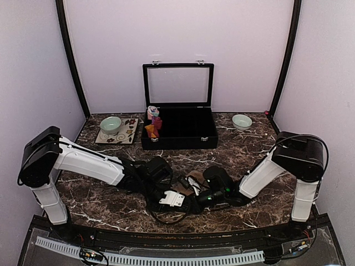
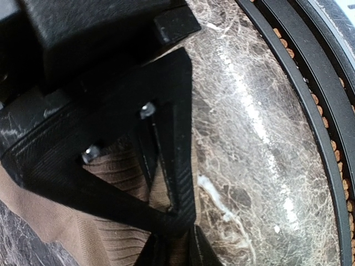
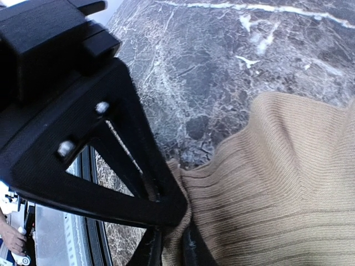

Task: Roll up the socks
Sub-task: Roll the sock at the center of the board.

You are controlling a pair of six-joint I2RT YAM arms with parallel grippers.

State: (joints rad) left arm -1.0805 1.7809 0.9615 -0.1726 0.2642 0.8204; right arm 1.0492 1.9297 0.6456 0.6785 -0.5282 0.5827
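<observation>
The tan-brown sock (image 1: pixel 194 179) lies on the marble table between the two arm ends at the near middle. My left gripper (image 2: pixel 176 231) is slightly open around a ribbed part of the tan sock (image 2: pixel 66 221), low against the table. My right gripper (image 3: pixel 173 239) is slightly open around the edge of the same ribbed tan sock (image 3: pixel 277 183), which spreads to the right. In the top view the left gripper (image 1: pixel 178 191) and the right gripper (image 1: pixel 199 193) sit close together. A red, orange and purple sock bundle (image 1: pixel 154 128) sits in the black box's left end.
An open black compartment box (image 1: pixel 183 133) with a raised glass lid stands at the back middle, with a pink and light-blue bundle (image 1: pixel 152 112) at its left corner. A green bowl (image 1: pixel 111 124) on a patterned plate is back left. A small bowl (image 1: pixel 241 121) is back right.
</observation>
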